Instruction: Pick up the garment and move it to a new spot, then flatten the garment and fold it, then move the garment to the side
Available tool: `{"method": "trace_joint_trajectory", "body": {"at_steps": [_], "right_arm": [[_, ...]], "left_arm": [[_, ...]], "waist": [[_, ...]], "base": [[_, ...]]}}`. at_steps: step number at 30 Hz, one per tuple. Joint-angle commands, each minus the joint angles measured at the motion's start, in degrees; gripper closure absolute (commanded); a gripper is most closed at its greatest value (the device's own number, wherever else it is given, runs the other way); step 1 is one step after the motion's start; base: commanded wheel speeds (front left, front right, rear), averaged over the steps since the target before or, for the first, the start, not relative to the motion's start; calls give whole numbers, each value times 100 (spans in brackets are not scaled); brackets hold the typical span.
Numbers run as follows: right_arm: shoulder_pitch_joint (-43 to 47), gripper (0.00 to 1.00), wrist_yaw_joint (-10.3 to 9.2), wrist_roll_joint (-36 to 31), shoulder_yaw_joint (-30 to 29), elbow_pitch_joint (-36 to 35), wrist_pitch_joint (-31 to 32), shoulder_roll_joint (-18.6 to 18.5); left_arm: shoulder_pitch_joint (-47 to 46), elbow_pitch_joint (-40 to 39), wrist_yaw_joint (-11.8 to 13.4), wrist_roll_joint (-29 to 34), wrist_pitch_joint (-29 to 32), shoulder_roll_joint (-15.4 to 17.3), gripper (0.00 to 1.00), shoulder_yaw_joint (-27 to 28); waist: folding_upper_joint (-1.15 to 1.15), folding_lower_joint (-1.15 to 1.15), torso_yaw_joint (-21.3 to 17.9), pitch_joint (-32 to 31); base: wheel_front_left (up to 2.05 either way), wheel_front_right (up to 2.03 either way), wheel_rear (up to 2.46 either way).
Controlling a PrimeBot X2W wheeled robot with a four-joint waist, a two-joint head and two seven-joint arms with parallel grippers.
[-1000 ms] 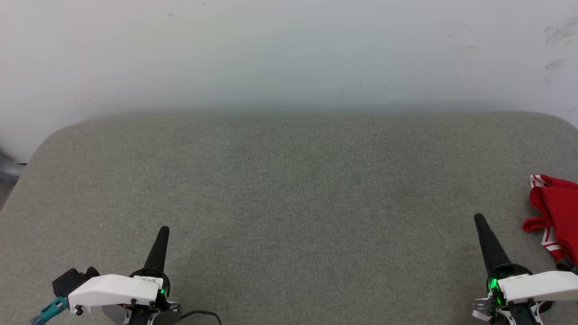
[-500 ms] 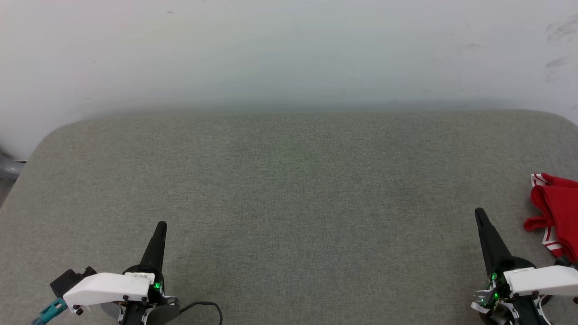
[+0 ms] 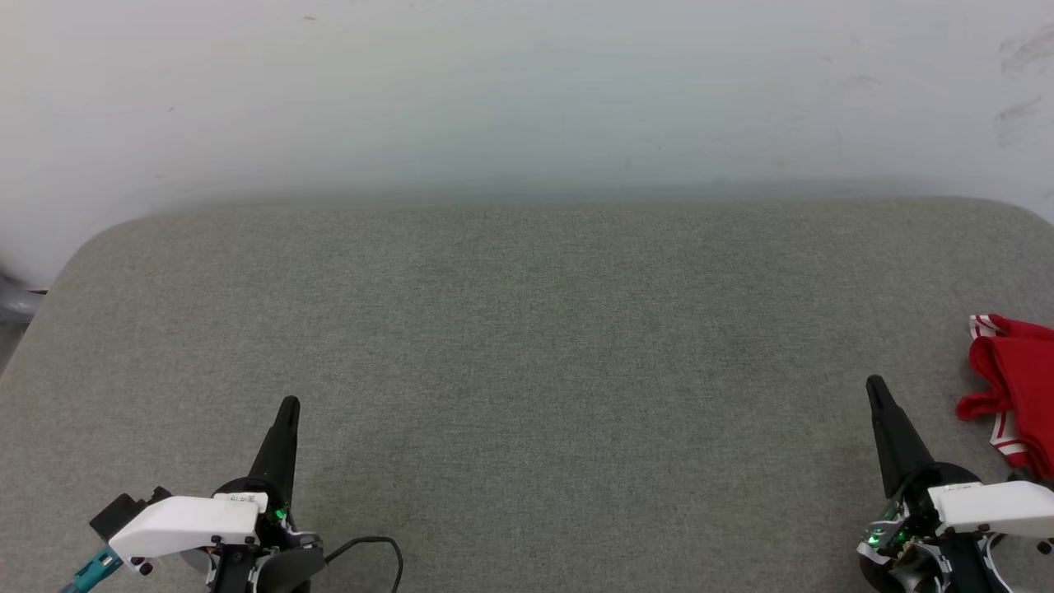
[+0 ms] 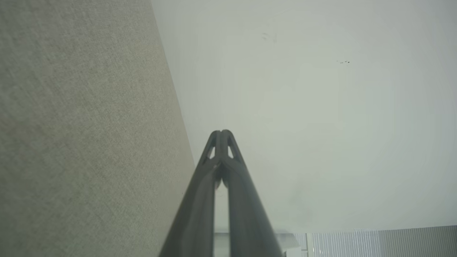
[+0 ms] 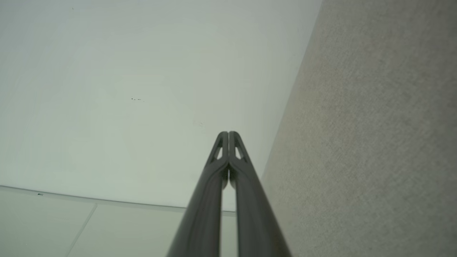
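Red jersey cloth with white-and-red striped trim, the garment (image 3: pixel 1014 366) lies bunched on the grey fabric tabletop (image 3: pixel 527 329) at the far right of the head view. That view's edge cuts it off, so I cannot tell how much more of it there is or whether any of it is folded. Its visible part runs lengthwise from far to near.

It lies to the right of the right gripper (image 3: pixel 873 385), about level with the tips and a little beyond them, near but apart. The left gripper (image 3: pixel 287 403) is well apart from it, across the width of the table, so the right arm is much the nearer.

Both grippers are closed tip to tip and hold nothing, pointing toward the white wall (image 3: pixel 527 99). The wrist views show each pair of fingers (image 5: pixel 210 200) pressed together.

A bundle off at the side like this fits either a jersey waiting to be carried in or one already put aside. Between and ahead of the grippers the tabletop gives broad room out to its rounded far corners. A dark cable (image 3: pixel 375 548) loops beside the left wrist.
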Motion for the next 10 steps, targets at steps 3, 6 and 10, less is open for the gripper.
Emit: {"method": "trace_joint_trajectory", "body": {"at_steps": [3,6,10], "right_arm": [[-128,100,-1,175,-12,41,15,-7],[-167,100,-2,291,-17,80,31,-4],[-173,100,-2,447,-24,130,52,1]], "left_arm": [[-108,2,-47,-157,52,-17,100,35],[-122,7,-62,-257,74,-34,100,62],[-112,18,-77,-390,120,-52,100,96]], "waist": [[0,0,1,7],[0,0,2,15],[0,0,4,26]], "base": [[0,0,0],[0,0,0],[0,0,0]]}}
